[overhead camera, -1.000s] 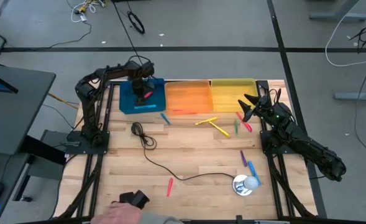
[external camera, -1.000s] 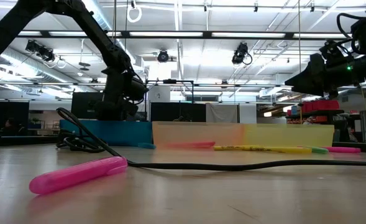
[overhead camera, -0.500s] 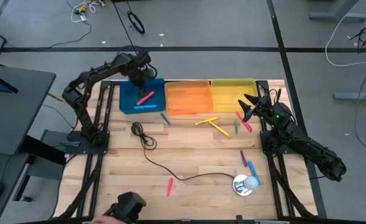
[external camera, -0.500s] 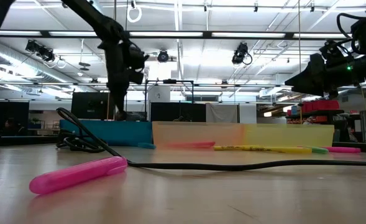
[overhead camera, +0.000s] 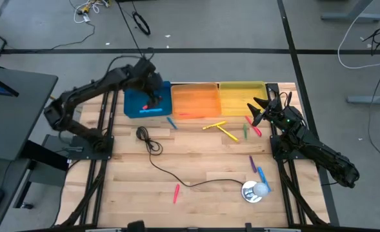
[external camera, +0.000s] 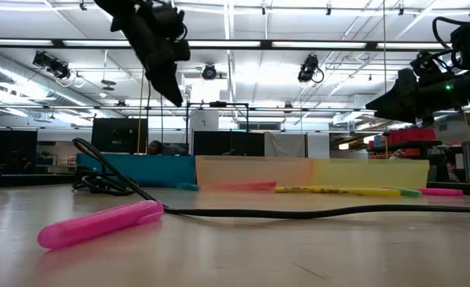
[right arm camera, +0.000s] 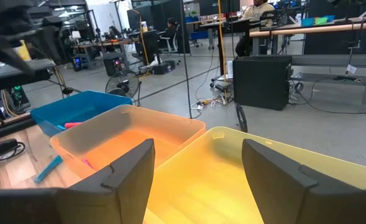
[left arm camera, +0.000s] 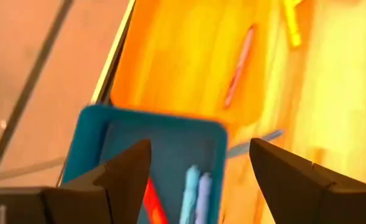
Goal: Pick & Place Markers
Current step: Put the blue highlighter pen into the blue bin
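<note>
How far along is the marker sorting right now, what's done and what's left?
Early stage. Done: the blue tray holds a red marker and light blue ones; the orange tray holds a pink one. In hand: nothing. The left pincer hangs open and empty above the blue tray, and the right pincer waits open by the yellow tray. Left: the yellow markers, the pink marker and several others on the table.

Three trays sit side by side along the far edge of my surface (overhead camera: 196, 161): the left tray (overhead camera: 133, 103) holds markers (left arm camera: 195, 190), the middle tray (overhead camera: 196, 96) one, the right tray (overhead camera: 241, 96) beside it. More markers (overhead camera: 217, 127) lie before the trays, a cable (overhead camera: 152, 151) left of them, one marker (overhead camera: 176, 193) nearest.
</note>
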